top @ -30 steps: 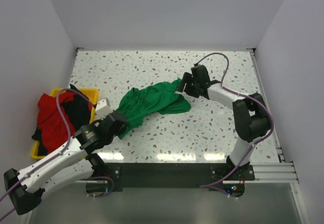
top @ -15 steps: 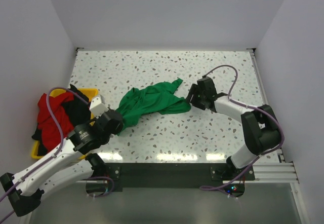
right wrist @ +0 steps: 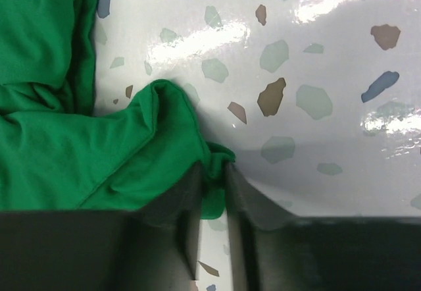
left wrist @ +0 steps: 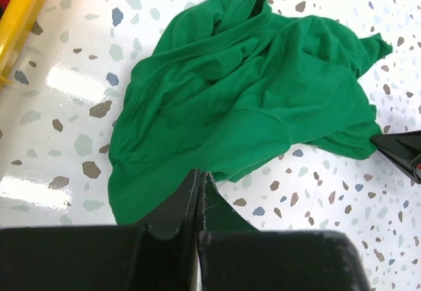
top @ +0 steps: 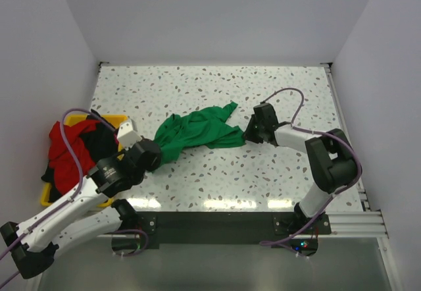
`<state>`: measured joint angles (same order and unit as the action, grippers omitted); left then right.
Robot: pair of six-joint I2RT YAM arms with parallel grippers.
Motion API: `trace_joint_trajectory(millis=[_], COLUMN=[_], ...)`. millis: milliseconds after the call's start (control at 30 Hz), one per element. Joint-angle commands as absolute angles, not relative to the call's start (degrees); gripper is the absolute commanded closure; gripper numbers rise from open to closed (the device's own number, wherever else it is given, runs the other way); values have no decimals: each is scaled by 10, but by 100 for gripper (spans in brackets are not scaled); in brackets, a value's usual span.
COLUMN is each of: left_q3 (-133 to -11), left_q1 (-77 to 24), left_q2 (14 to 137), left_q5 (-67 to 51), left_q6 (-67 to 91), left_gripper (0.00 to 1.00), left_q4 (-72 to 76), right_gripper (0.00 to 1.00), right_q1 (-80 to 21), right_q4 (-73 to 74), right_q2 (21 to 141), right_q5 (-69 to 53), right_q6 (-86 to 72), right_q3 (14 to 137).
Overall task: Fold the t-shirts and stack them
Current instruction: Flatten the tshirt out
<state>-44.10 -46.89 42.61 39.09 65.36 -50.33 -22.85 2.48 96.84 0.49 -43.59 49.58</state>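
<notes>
A bright green t-shirt [top: 197,130] lies crumpled mid-table, stretched between both arms. My left gripper [top: 152,154] sits at its near-left end. In the left wrist view that gripper [left wrist: 199,172] has its jaws pressed together at the hem of the green cloth [left wrist: 237,87]. My right gripper [top: 248,133] is at the shirt's right edge. In the right wrist view it [right wrist: 214,169] pinches a small fold of the green shirt [right wrist: 79,153] between its fingers. Red [top: 66,153] and black [top: 102,143] t-shirts lie heaped in the bin at left.
The yellow plastic bin [top: 46,199] stands at the table's left edge, and its rim [left wrist: 20,21] shows in the left wrist view. White walls close in the speckled table [top: 276,93] on three sides. A metal rail [top: 348,133] runs along the right edge.
My right gripper moved from the shirt's far right corner toward me, to its lower right edge, and closed on a fold there. The left arm shifted slightly left with the shirt's end.
</notes>
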Motion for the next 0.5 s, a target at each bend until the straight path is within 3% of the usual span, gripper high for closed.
trace_joint_trajectory(millis=[0,100,467], left_q3=[-488,-520,-782], left_q1=[-465,-464,-367], left_q2=[435,446,576], left_q5=[437,460,492], left_q6=[631,607,327], left_gripper=[100,100,100], left_q4=[-495,-483,-327], right_gripper=[85,100,100], right_q1=[-229,-228,-168], right_q4=[-2,51,258], right_q2=[964,942,829], right_q5=[8,46,213], right_q6=[-440,-421,-318], right_q3=[521,543,755])
